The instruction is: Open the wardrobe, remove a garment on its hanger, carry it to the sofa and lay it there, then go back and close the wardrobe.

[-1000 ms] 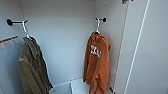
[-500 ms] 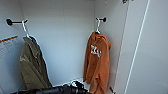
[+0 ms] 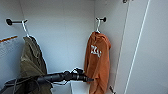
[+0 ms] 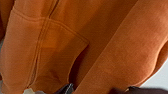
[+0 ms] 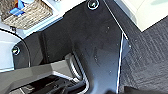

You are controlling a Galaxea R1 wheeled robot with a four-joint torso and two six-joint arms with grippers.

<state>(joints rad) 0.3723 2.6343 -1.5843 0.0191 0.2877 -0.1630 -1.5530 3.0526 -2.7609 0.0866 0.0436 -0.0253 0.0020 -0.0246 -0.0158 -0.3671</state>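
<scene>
- Wardrobe point(image 3: 62, 37) open, white interior showing, door swung out at the right.
- Orange garment point(image 3: 97, 62) hanging on its white hanger point(image 3: 98, 26) from a peg at the back right corner; olive-green garment point(image 3: 32, 62) near the left wall.
- Left tool point(image 3: 88, 80) reaching low, right at the orange cloth; jaw wide open, no hold visible.
- Step in hand: taking the garment out.
- Next: probably needs lifting the hanger hook clear of the peg.

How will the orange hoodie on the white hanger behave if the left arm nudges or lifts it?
The orange hooded sweatshirt hangs in soft folds, so it is probably floppy and would give way to a push. It hangs from a thin white hanger on one dark peg, so it would likely swing. Lifted at the hanger, it should come along.
</scene>
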